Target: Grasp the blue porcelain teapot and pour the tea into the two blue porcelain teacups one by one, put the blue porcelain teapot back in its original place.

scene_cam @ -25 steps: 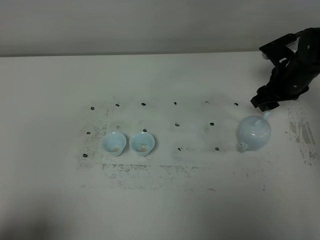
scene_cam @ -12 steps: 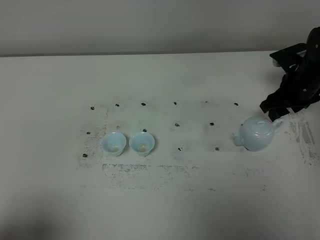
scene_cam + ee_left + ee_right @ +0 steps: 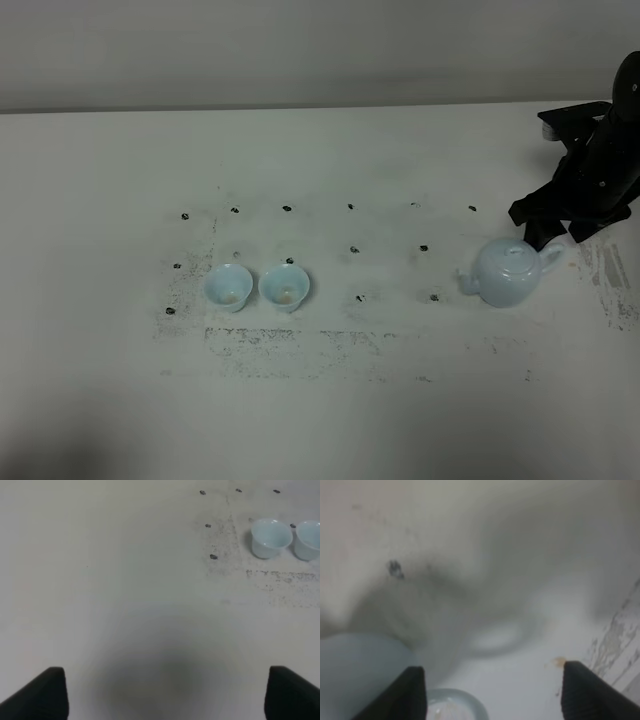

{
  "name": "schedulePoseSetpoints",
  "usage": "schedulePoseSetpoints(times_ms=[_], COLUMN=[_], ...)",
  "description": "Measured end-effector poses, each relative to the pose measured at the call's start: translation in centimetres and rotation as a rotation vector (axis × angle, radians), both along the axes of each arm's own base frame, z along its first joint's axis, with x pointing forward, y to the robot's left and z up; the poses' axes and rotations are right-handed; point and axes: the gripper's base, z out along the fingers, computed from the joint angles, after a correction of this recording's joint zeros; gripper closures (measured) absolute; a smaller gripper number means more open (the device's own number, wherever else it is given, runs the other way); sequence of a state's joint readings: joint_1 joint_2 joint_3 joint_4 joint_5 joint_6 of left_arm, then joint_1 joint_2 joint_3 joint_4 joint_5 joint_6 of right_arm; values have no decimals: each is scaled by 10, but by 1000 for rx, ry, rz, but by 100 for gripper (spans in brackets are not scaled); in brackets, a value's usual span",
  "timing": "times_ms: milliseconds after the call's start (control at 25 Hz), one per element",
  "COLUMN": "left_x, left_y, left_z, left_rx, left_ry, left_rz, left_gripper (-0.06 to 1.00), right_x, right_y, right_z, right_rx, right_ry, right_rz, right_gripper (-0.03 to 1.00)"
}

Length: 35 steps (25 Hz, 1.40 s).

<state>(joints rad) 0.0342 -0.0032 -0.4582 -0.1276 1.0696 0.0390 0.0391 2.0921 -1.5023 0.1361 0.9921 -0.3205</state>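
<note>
Teapot (image 3: 507, 278) of pale blue porcelain stands upright on the right part of the white desk (image 3: 330, 420), lid on, spout pointing toward the cups and loop handle toward the right tool (image 3: 495, 694). That tool hangs just beside the handle, jaws spread wide, gripping nothing. One teacup (image 3: 228, 287) and its twin teacup (image 3: 285, 287) sit side by side, well apart from the pot. The left tool (image 3: 170, 695), also wide, hovers over the desk away from them. Small black marks (image 3: 353, 249) dot the surface.
</note>
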Motion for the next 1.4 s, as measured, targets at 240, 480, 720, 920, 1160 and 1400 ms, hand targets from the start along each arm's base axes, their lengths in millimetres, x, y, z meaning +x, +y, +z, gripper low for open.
schedulePoseSetpoints(times_ms=[240,480,720,920,1160,1400], left_x=[0,0,0,0,0,0], left_y=[0,0,0,0,0,0], left_z=[0,0,0,0,0,0], left_rx=[0,0,0,0,0,0], left_ry=[0,0,0,0,0,0], left_rz=[0,0,0,0,0,0], left_gripper=[19,19,19,19,19,19], right_x=[2,12,5,2,0,-3], right_y=[0,-4,-12,-14,-13,-17], right_z=[0,1,2,19,21,17], right_rx=[5,-40,-87,-94,-93,-94], right_ry=[-18,-136,-62,-81,-62,-28], right_rz=[-5,-1,-3,-18,-18,-23], right_gripper=[41,41,41,41,41,41])
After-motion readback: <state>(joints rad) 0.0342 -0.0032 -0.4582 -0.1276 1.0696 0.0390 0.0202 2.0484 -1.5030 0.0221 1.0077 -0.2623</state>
